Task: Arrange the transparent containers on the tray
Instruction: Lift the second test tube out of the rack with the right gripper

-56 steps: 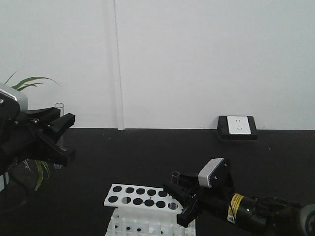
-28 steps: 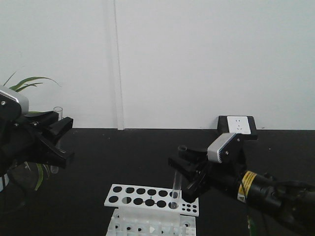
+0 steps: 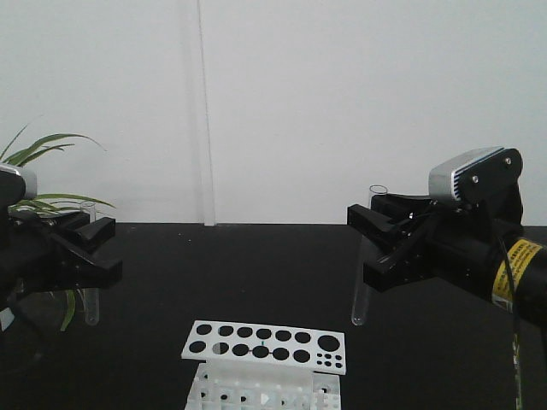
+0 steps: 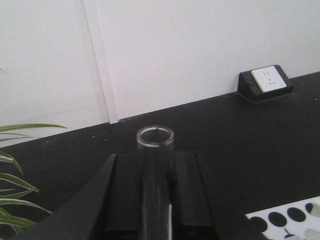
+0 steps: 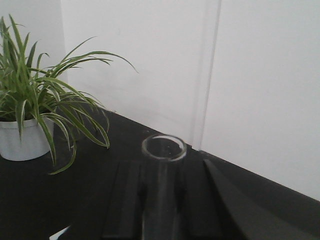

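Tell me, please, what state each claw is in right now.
Left claw: shut on the left test tube.
Right claw: shut on the right test tube.

The left claw (image 3: 97, 248) and right claw (image 3: 360, 245) are matte black, with blocky angular fingers (image 3: 386, 214). A rounded silver-grey housing (image 3: 466, 172) caps each wrist, and the right arm (image 3: 461, 249) bears a yellow label (image 3: 519, 256) with black print.
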### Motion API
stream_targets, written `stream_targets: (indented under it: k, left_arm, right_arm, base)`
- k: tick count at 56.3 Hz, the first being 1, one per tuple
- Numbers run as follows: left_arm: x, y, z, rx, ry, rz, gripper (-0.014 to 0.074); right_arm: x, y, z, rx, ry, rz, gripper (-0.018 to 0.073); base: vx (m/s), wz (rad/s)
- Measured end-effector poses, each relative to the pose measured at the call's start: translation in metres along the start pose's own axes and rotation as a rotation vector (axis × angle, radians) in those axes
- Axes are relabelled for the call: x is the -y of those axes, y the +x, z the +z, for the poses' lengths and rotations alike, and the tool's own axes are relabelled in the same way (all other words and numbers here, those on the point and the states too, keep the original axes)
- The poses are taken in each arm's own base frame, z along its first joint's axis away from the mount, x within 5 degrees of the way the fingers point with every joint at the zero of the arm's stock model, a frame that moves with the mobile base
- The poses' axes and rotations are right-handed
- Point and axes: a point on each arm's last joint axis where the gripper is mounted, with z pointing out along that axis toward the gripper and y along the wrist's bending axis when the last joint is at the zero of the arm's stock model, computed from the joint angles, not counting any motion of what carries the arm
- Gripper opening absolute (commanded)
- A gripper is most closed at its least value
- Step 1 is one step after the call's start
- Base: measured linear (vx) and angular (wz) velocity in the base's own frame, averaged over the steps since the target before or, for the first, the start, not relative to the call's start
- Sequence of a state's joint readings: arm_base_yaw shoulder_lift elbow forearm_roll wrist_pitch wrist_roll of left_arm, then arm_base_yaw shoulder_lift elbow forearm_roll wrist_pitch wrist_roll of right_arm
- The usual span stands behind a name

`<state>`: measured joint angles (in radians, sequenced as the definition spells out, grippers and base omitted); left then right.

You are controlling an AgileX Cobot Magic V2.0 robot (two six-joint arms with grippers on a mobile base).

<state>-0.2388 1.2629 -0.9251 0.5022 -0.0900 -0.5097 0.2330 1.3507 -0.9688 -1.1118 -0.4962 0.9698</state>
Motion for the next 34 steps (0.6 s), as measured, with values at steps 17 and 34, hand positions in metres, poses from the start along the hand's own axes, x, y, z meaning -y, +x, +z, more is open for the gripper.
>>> stream_targets:
  k: [17, 34]
  left_arm:
    - [0.0014, 0.0005, 0.0000, -0.006, 0.003, 0.000, -0.0001]
    - [0.0011, 0.0010, 0.0000, -0.010, 0.000, 0.000, -0.0001]
  right_arm:
    - [-0.0013, -0.0009, -0.0015, -0.006, -0.008, -0.018, -0.0013]
    - [-0.0012, -0.0009, -0.0015, -0.006, -0.007, -0.018, -0.0013]
  base:
    - [0.00, 0.00]
    - [0.00, 0.00]
